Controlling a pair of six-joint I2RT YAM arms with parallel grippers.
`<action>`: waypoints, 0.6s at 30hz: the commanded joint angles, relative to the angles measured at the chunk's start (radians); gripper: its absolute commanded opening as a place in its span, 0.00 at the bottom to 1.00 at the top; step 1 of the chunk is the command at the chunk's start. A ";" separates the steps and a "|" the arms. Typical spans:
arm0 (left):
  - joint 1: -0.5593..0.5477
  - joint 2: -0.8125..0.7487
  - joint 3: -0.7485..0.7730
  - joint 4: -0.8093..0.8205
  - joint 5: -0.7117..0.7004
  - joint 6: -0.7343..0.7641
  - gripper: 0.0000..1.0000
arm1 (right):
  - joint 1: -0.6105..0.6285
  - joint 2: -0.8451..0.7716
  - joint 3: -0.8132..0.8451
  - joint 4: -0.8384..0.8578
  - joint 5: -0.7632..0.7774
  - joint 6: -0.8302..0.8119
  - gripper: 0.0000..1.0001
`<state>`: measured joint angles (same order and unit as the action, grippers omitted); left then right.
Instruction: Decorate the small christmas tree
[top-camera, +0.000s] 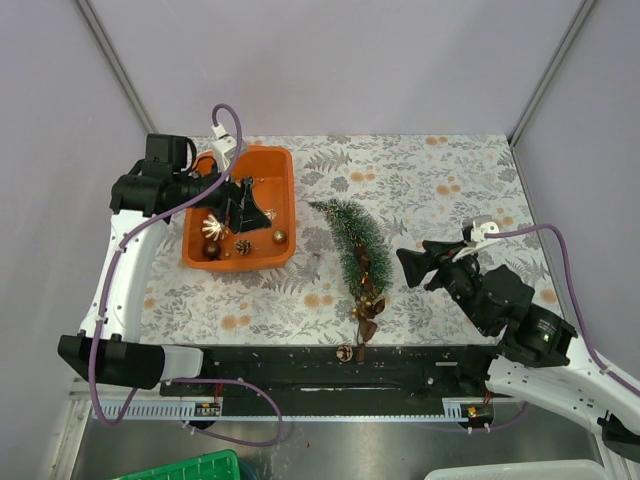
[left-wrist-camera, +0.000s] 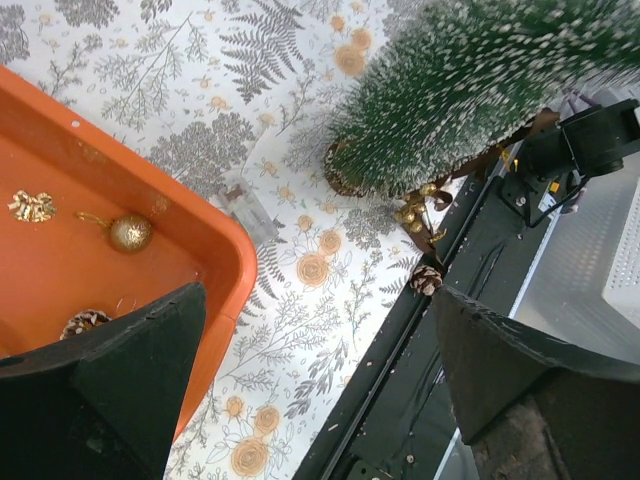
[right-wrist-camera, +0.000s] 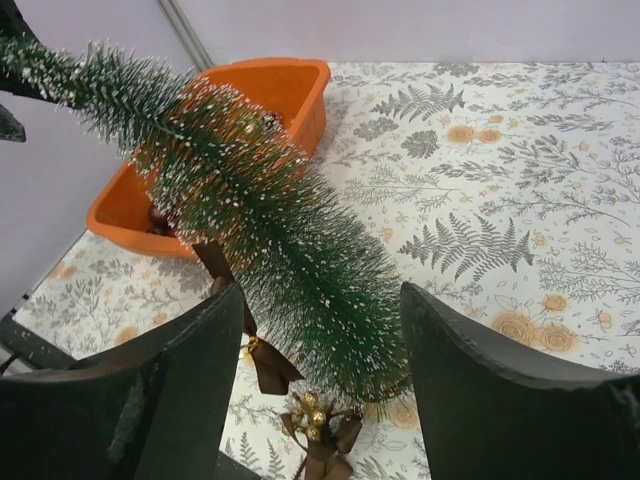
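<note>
The small christmas tree (top-camera: 353, 245) lies on its side on the patterned table, tip toward the back, base toward the near edge. Brown bows with gold beads (top-camera: 368, 305) sit at its base. My left gripper (top-camera: 245, 208) hangs open and empty over the orange tray (top-camera: 283, 172). The tray holds a gold ball (left-wrist-camera: 130, 232), a gold leaf (left-wrist-camera: 30, 206) and a pine cone (left-wrist-camera: 85, 322). My right gripper (top-camera: 410, 263) is open and empty just right of the tree's lower part. In the right wrist view the tree (right-wrist-camera: 270, 225) lies in front of the open gripper (right-wrist-camera: 320, 295).
A loose pine cone (top-camera: 345, 352) rests on the black rail at the near edge; it also shows in the left wrist view (left-wrist-camera: 427, 280). A brown bow (right-wrist-camera: 265, 360) and a beaded bow (right-wrist-camera: 320, 430) lie by the tree's base. Pale lavender walls enclose the table.
</note>
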<state>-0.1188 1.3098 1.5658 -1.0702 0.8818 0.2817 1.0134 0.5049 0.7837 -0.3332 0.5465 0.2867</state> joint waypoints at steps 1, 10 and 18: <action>0.008 -0.024 -0.024 -0.010 -0.043 0.045 0.99 | -0.004 0.030 0.092 -0.122 -0.118 0.044 0.73; 0.047 0.037 -0.098 0.117 -0.272 -0.038 0.99 | 0.001 -0.040 0.063 -0.276 -0.131 0.158 0.77; 0.050 0.256 -0.010 0.165 -0.521 -0.085 0.99 | 0.001 -0.014 0.081 -0.230 -0.048 0.126 0.80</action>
<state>-0.0753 1.4872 1.5043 -0.9691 0.5194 0.2176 1.0134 0.4679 0.8345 -0.5869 0.4267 0.4171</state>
